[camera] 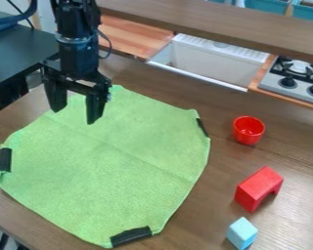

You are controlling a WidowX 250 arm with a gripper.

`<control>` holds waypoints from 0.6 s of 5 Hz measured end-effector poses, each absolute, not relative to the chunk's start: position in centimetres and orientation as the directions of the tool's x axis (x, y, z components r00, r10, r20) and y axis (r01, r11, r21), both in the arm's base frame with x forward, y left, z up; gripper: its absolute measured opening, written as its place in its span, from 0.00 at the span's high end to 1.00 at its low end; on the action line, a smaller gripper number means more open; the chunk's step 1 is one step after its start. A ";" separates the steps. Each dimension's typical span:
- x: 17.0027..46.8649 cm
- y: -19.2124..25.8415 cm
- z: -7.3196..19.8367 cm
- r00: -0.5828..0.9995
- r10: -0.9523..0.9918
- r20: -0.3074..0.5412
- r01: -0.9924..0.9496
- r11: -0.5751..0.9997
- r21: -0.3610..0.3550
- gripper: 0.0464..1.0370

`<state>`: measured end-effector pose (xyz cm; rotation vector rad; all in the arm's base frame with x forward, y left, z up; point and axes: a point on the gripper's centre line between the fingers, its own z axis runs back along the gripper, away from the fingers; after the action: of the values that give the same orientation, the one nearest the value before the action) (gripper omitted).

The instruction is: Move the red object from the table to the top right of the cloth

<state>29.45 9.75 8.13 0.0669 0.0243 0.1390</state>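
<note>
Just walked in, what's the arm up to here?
Nothing is being handled right now. The gripper hangs over the upper left part of the green cloth, fingers apart with nothing between them. The job is to get the red object onto the cloth's top right, but two red things sit on the table, off the cloth to its right: a cup and an arch-shaped block. A light blue block is below them. Neither red item is on the cloth yet.

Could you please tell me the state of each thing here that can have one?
Green cloth: spread out, black strips at its edges
Gripper: open, holding nothing
Red cup: upright, off the cloth
Red block: resting on the table
Light-blue block: resting on the table
</note>
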 end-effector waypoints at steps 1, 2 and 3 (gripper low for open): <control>29.3 9.6 7.2 0.989 0.140 -0.050 -0.136 0.989 0.063 0.04; 31.0 7.8 7.1 0.999 0.048 0.011 -0.049 0.996 0.074 0.04; 32.2 5.6 7.2 0.997 -0.048 0.055 0.044 0.996 0.079 0.04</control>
<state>32.19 5.61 7.18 0.0780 -0.0569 -0.0460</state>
